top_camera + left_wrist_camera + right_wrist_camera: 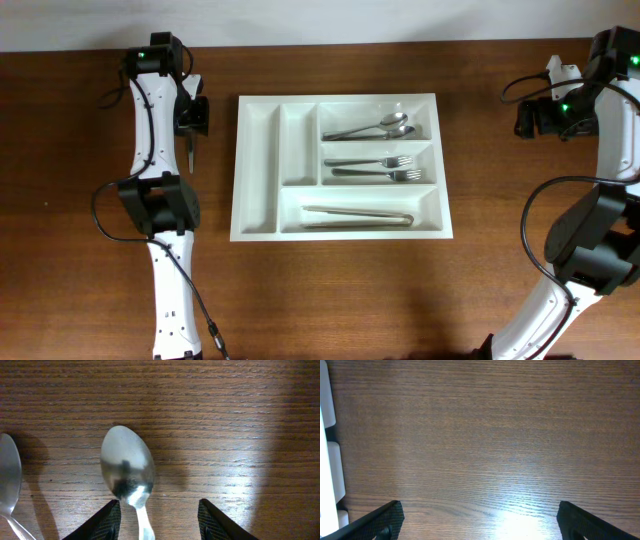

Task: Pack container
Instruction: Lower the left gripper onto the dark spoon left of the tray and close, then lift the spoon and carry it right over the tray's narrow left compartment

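The white cutlery tray (262,165) lies at the table's middle. Its top crosswise compartment holds spoons (372,129), the middle one forks (378,168), the bottom one tongs (358,216). The two narrow upright compartments look empty. My left gripper (192,118) is left of the tray, low over the table. In the left wrist view it is open (159,510), with the neck of a steel spoon (127,467) between the fingers, nearer the left one. A second spoon (9,480) lies at that view's left edge. My right gripper (530,118) is open (479,510) over bare wood.
The tray's edge (327,460) shows at the left of the right wrist view. A utensil handle (190,155) sticks out below my left gripper in the overhead view. The tabletop is dark wood.
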Tool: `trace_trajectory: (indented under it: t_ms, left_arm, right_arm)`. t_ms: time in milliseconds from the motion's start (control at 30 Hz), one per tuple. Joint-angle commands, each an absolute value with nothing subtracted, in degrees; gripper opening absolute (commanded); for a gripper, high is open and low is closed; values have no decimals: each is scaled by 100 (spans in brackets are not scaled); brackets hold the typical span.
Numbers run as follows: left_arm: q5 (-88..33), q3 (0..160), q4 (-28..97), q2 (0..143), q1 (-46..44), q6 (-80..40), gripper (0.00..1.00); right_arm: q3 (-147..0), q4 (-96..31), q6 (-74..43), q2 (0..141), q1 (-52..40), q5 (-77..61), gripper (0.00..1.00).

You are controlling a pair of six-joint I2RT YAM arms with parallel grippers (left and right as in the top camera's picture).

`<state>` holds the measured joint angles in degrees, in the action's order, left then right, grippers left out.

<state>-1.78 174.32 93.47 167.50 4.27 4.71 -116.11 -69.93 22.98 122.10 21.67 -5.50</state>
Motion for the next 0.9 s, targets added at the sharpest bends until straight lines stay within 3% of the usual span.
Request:
trace_trajectory:
  t_ms: [0,867]
  left_arm:
    - [-285,17436,9369,16918,460,395,52]
    - [-257,17436,9373,17172,344,484,62]
  right_arm:
    - [-11592,-6980,2355,12252,2178,-600,99]
    - [-11592,-6980,2355,12252,2178,-600,99]
